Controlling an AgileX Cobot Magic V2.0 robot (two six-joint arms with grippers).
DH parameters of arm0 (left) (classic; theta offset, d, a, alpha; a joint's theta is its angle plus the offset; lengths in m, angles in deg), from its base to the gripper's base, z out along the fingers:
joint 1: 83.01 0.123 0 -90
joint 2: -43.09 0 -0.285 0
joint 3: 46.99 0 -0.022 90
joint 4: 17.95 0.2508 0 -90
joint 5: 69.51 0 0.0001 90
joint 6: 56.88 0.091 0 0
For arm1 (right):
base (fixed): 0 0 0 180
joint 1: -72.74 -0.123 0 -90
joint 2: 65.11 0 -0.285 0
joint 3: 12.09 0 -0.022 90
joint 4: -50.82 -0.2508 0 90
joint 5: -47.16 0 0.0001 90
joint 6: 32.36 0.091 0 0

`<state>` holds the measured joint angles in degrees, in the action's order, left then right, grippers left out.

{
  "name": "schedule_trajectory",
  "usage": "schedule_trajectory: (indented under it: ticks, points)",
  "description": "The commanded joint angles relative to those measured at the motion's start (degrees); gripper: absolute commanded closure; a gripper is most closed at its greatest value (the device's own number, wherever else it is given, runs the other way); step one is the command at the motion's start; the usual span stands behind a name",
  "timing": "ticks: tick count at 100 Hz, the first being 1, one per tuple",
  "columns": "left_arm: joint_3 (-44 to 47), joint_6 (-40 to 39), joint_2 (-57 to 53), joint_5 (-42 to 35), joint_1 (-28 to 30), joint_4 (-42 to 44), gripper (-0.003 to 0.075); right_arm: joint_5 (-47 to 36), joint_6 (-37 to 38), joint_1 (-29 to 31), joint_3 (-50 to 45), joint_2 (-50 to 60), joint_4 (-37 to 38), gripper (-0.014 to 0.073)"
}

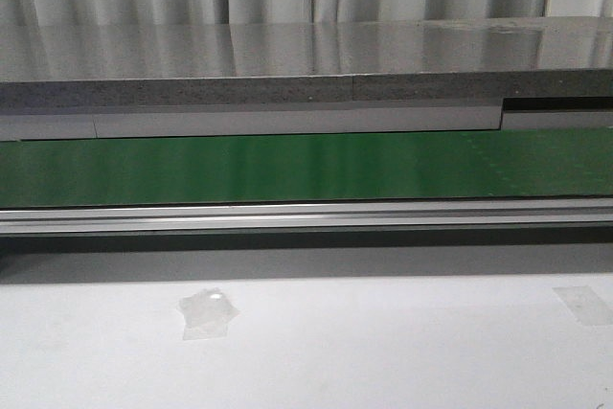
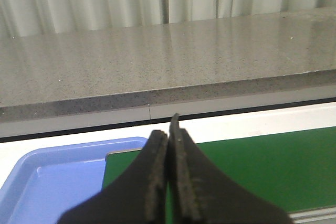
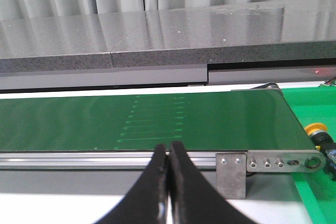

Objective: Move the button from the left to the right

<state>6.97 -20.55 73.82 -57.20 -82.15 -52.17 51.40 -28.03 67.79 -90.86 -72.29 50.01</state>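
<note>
Grey stone-look counter and pale curtains back a green conveyor belt [image 1: 306, 168], and neither arm shows in the front view. Both grippers are pressed closed on nothing, the left gripper [image 2: 169, 145] above the belt end beside a blue tray [image 2: 47, 182], the right gripper [image 3: 168, 161] before the belt's aluminium rail [image 3: 105, 158]. Only a yellow-capped part [image 3: 316, 128], probably the button, shows on green matting [image 3: 315, 192] beyond the belt's end roller, nearer the right gripper, its long axis not determinable; no button appears on the left side, and open room lies along the belt.
</note>
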Motion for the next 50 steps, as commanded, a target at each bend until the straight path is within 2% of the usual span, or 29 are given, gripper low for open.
schedule_trajectory:
  ticks: [1,11,15,20,33,38,50]
  points:
    - [-1.5,-0.3,0.5,-3.9,-0.5,-0.3,0.0740,-4.6,0.2,-0.1,0.8,1.1,0.8,0.0662]
    - [-1.5,-1.2,0.5,-4.0,-0.5,3.3,0.0740,-4.6,0.2,-0.1,0.8,1.1,0.8,0.0662]
    - [-1.5,-4.7,0.5,-4.0,-0.5,6.4,0.0740,-4.6,0.2,-0.1,0.8,1.1,0.8,0.0662]
    - [-1.5,-12.0,0.3,-4.0,-0.5,12.7,0.0740,-4.6,0.2,-0.1,0.8,1.1,0.8,0.0662]
    - [-1.2,-39.3,-1.0,-4.0,-0.5,36.0,0.0740,-4.6,0.2,-0.1,0.8,1.1,0.8,0.0662]
    - [-0.8,-45.6,-1.8,-4.4,-0.7,43.5,0.0740,-4.6,0.2,-0.1,0.8,1.1,0.8,0.0662]
    - [1.2,-47.8,-4.1,-5.8,-2.5,46.9,0.0740,-4.6,0.2,-0.1,0.8,1.1,0.8,0.0662]
